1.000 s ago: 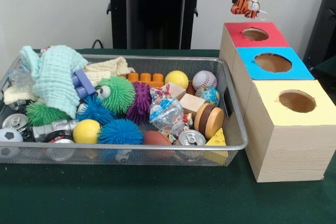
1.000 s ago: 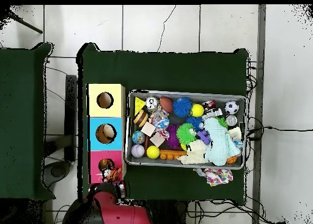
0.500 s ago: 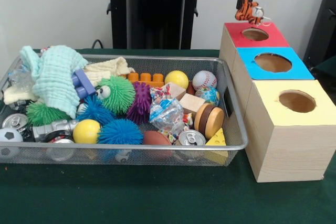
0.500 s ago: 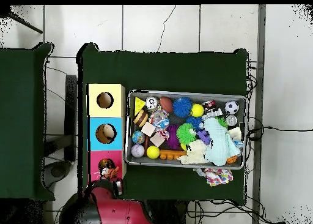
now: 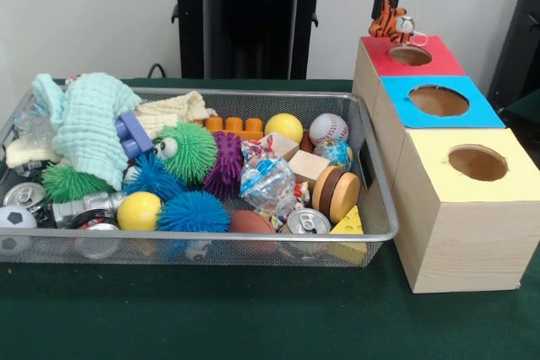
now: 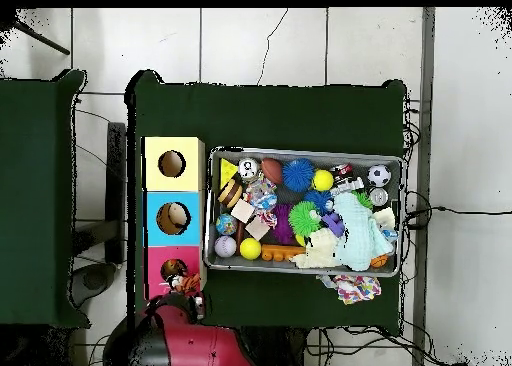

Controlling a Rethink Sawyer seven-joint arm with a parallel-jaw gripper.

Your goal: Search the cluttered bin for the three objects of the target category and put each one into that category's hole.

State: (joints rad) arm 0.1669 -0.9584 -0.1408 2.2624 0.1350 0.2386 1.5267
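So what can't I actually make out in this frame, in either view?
- Inside the red box, blue box and yellow box: contents unclear, front and overhead.
- Claw: front view cuts the arm at the top edge; overhead, the arm covers it.
- Tiger toy: unclear whether it touches the red box.
- Lower layer of the bin: buried under cloth and balls.

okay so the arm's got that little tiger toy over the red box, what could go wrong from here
The tiger toy hangs from the gripper beside the far rim of the red box's hole, not centred over it. Released here, it may catch on the rim and rest on the red box, or tumble off towards the wire bin.
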